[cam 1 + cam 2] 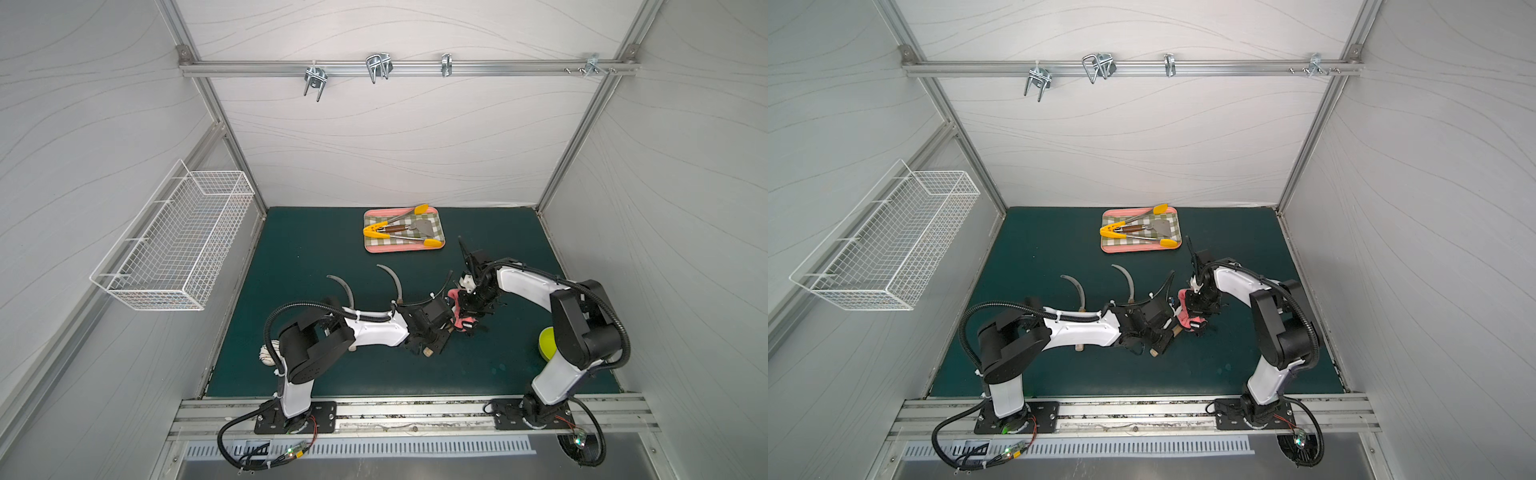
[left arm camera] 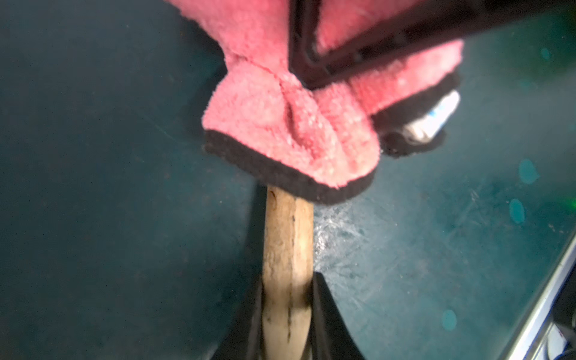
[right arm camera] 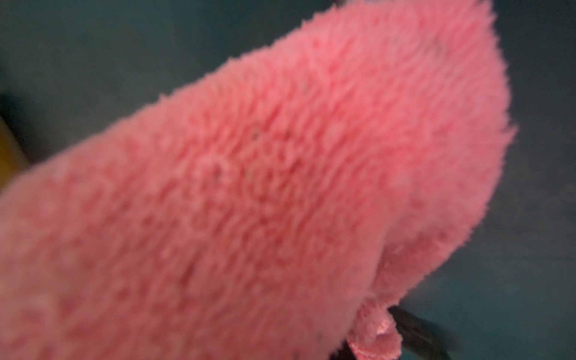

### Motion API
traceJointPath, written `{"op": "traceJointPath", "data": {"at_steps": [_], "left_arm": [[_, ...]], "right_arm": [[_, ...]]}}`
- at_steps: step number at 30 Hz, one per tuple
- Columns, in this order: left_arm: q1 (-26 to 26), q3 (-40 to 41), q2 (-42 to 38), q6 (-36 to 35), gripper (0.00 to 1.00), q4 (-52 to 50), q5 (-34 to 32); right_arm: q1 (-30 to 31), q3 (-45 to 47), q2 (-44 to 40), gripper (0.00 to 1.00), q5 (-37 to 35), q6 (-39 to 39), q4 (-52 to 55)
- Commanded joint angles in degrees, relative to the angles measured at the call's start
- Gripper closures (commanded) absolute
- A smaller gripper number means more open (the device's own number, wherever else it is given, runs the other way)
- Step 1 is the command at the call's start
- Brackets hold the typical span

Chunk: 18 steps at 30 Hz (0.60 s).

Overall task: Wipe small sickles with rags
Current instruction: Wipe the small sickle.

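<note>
Your left hand (image 2: 288,276) is closed tight on the pale wooden handle of the held sickle (image 2: 288,237), low on the grip, so the far end sticks out free for cleaning and stays steady against rubbing. Your right hand (image 1: 467,318) is pinched shut on the rag (image 2: 290,124), pink pile facing away from the tool and draped over the handle's far end; the blade is hidden beneath it, so you cannot tell how much metal is covered. A second sickle (image 1: 344,287) and a third sickle (image 1: 393,279) lie on the bench (image 1: 311,249) just behind the left arm, near enough to take next.
</note>
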<state>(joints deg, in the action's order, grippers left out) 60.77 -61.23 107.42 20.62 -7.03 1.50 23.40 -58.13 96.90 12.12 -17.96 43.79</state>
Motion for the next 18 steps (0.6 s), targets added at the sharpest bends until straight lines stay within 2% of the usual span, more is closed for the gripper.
{"op": "traceJointPath", "data": {"at_steps": [1, 4, 9, 12, 18], "left_arm": [[-0.5, -0.3, 0.0, 1.3, 1.0, -1.5, -3.0], [-0.5, -1.0, -0.1, 0.6, 0.99, -3.1, -2.9], [-0.5, -3.3, 0.1, -0.5, 0.73, -6.8, -2.6], [-0.5, -6.0, 1.4, -1.5, 0.62, -10.2, -2.1], [-0.5, -12.3, 4.2, -4.1, 0.53, -17.5, -1.7]], "right_arm": [[-1.0, 0.8, -2.2, 0.85, 2.2, -1.2, 9.4], [-4.5, -1.3, -5.2, 0.84, 3.4, -0.1, 9.8], [-9.9, -5.1, -8.8, 0.83, 4.8, 2.6, 11.9], [-11.0, -6.4, -9.6, 0.83, 5.6, 3.8, 12.6], [-11.8, -5.6, -10.1, 0.83, 6.7, 5.0, 12.0]]}}
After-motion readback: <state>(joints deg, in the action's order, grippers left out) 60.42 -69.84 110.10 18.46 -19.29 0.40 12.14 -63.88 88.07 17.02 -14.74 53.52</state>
